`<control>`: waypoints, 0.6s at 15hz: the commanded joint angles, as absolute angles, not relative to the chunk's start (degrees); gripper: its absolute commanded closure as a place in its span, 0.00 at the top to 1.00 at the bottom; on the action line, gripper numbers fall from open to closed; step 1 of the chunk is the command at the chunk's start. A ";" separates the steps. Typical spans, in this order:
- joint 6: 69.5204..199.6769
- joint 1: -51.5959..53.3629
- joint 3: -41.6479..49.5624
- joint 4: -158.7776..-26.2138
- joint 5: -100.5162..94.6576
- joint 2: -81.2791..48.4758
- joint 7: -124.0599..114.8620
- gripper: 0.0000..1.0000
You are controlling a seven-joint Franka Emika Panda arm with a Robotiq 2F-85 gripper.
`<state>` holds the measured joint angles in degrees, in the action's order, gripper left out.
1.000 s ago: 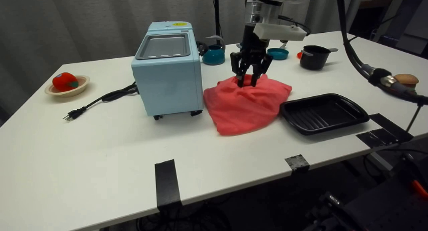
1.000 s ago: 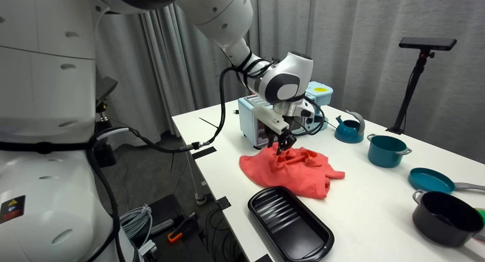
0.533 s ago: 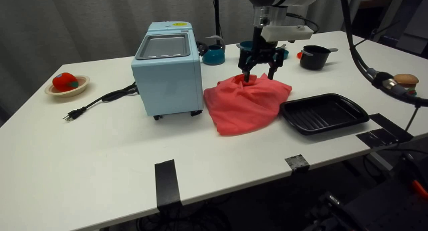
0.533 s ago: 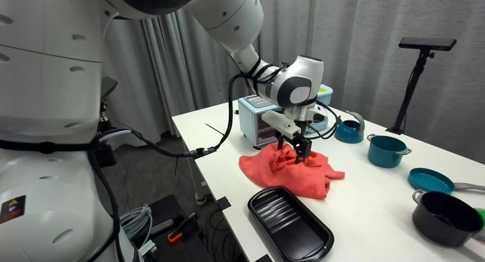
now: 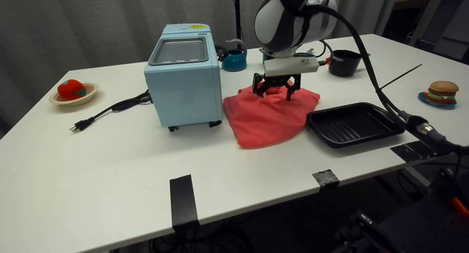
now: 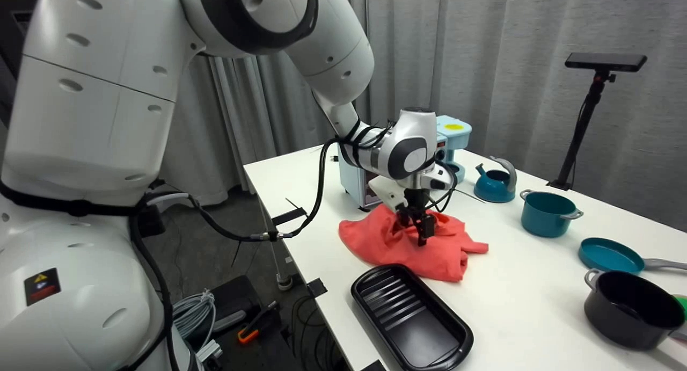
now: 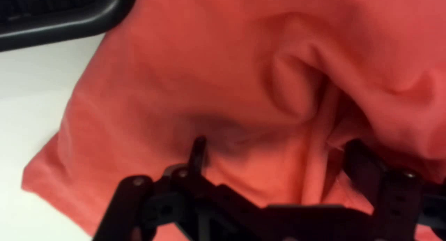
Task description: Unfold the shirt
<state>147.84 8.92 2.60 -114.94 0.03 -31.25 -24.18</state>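
Curtains (image 6: 536, 65): grey, hung in long folds, probably drawn to close off the background.
White table (image 5: 110, 187): smooth and flat, so I expect cloth to slide easily across it.
Light-blue toaster oven (image 5: 188, 92): hems in one side of my workspace; I would spread things away from it.
Coral-red shirt (image 5: 262, 125): crumpled on the table between that oven and the black roasting pan (image 5: 357, 123), humped up in the middle, where a raised fold looks to me the likeliest place to pinch for unfolding.
Roasting pan: just beside the shirt; whether they touch I cannot tell, but it could snag a spreading corner.
Gripper (image 7: 277, 142): mine, low over the crumple, fingers (image 7: 198, 157) spread wide and gripping nothing, presumably to straddle a fold; whether a tip touches fabric I cannot tell.
Teal pot (image 6: 550, 215) and kettle (image 6: 491, 184): upright, apart from the shirt, apparently parked there to leave me room.
Black tape (image 5: 184, 200): stuck over the table's edge, perhaps marking positions.
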 commanded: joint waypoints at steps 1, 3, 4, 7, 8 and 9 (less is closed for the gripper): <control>149.16 13.46 7.38 -111.72 -3.20 -36.39 -31.43 1.00; 148.62 14.58 9.47 -109.83 -3.68 -38.82 -34.05 1.00; 148.51 14.92 10.48 -108.78 -3.72 -39.86 -35.35 1.00; 147.77 14.74 13.26 -104.61 -3.71 -43.67 -38.70 1.00; 147.23 14.60 14.22 -103.11 -3.69 -44.91 -39.80 1.00; 146.67 14.26 15.09 -101.37 -3.49 -46.26 -40.89 1.00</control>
